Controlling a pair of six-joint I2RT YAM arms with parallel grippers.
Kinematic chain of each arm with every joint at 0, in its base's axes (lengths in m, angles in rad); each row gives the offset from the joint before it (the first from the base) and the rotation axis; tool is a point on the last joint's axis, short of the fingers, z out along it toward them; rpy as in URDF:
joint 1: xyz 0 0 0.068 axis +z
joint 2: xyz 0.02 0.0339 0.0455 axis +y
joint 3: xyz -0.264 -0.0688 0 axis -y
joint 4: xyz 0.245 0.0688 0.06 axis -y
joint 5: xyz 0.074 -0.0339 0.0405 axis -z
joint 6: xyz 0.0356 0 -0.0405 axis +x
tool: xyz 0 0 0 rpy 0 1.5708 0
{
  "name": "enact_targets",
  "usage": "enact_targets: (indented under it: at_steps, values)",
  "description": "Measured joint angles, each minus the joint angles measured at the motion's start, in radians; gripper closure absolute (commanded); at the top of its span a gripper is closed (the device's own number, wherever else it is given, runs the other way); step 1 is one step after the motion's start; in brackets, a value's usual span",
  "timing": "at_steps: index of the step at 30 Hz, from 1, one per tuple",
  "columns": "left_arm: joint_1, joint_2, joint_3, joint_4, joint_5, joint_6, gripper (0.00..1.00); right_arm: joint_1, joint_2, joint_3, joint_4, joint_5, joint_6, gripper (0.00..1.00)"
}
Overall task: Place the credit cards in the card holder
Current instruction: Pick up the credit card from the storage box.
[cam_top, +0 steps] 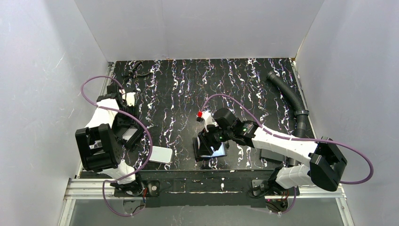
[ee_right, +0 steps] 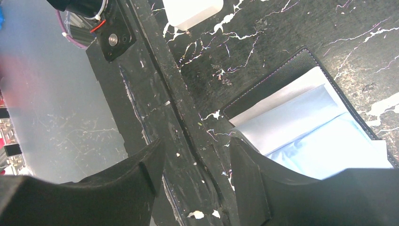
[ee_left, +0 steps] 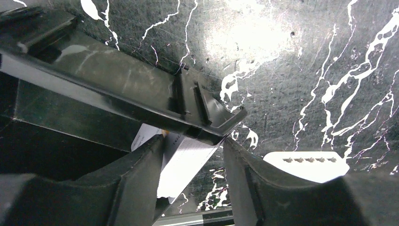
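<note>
In the left wrist view a light grey credit card (ee_left: 186, 162) sticks out from under a black rack (ee_left: 117, 89). It slants between the fingers of my left gripper (ee_left: 193, 143). The left finger (ee_left: 136, 181) lies against it, and a gap shows beside the right finger (ee_left: 247, 181). In the top view that gripper (cam_top: 128, 135) is at the left edge of the table. The card holder (ee_right: 306, 122) lies open with its bluish clear pockets up. My right gripper (ee_right: 196, 146) hovers open at its corner, astride the table's front strip, holding nothing. From above, the card holder (cam_top: 217, 151) sits under the right gripper (cam_top: 210, 140).
A thick white rounded slab (cam_top: 160, 154) lies near the front edge between the arms, also visible as the white slab (ee_left: 306, 165) beside my left gripper. A black corrugated hose (cam_top: 289, 94) runs along the right wall. White walls close in three sides.
</note>
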Motion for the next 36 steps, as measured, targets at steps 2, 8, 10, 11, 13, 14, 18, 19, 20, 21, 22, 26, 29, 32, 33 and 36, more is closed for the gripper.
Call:
enact_targets:
  at_steps: [2, 8, 10, 11, 13, 14, 18, 19, 20, 21, 22, 26, 29, 32, 33, 36]
  values:
    - [0.000, -0.005, 0.000, 0.000, 0.000, 0.001, 0.60, 0.000, 0.000, 0.000, 0.000, 0.000, 0.000, 0.39]
    - [0.000, -0.011, 0.000, -0.002, -0.003, 0.002, 0.72, 0.000, 0.000, 0.000, 0.000, 0.000, 0.000, 0.39]
    - [0.000, -0.014, 0.000, -0.002, -0.006, 0.003, 0.75, 0.000, 0.000, 0.000, 0.000, 0.000, 0.000, 0.39]
    - [0.000, -0.016, -0.001, -0.002, -0.009, 0.003, 0.76, 0.000, 0.000, 0.000, 0.000, 0.000, 0.000, 0.40]
    - [0.000, -0.026, -0.009, 0.000, -0.009, 0.003, 0.80, 0.000, 0.000, 0.000, 0.000, -0.001, 0.000, 0.40]
    - [0.000, -0.029, -0.011, 0.000, -0.009, 0.003, 0.84, 0.000, 0.000, 0.000, 0.000, -0.002, 0.000, 0.40]
    - [0.000, -0.036, -0.011, 0.005, -0.019, 0.007, 0.89, 0.000, 0.000, 0.000, 0.000, -0.003, 0.000, 0.40]
    - [0.000, -0.039, -0.011, 0.005, -0.023, 0.009, 0.89, 0.000, 0.000, 0.000, 0.000, -0.003, 0.000, 0.40]
    - [0.000, -0.043, -0.011, 0.005, -0.026, 0.010, 0.90, 0.000, 0.000, 0.000, 0.000, -0.004, 0.000, 0.40]
    - [0.000, -0.048, -0.011, 0.005, -0.029, 0.011, 0.90, 0.000, 0.000, 0.000, 0.000, -0.003, 0.000, 0.40]
    - [0.000, -0.055, -0.013, 0.005, -0.033, 0.011, 0.91, 0.000, 0.000, 0.000, 0.000, -0.004, 0.000, 0.40]
    - [-0.001, -0.081, -0.015, 0.006, -0.048, 0.014, 0.92, 0.000, 0.000, 0.000, 0.000, -0.004, 0.000, 0.40]
    - [-0.006, -0.099, -0.016, 0.008, -0.069, 0.020, 0.92, 0.000, 0.000, 0.000, 0.000, -0.007, 0.000, 0.40]
    - [-0.017, -0.120, -0.017, 0.007, -0.093, 0.025, 0.93, 0.000, 0.000, 0.000, 0.000, -0.008, 0.000, 0.40]
    - [-0.020, -0.129, -0.017, 0.007, -0.105, 0.026, 0.94, 0.000, 0.000, 0.000, 0.000, -0.008, 0.000, 0.40]
    - [-0.026, -0.159, -0.017, 0.006, -0.142, 0.026, 0.96, 0.000, 0.000, 0.000, 0.000, -0.008, 0.001, 0.40]
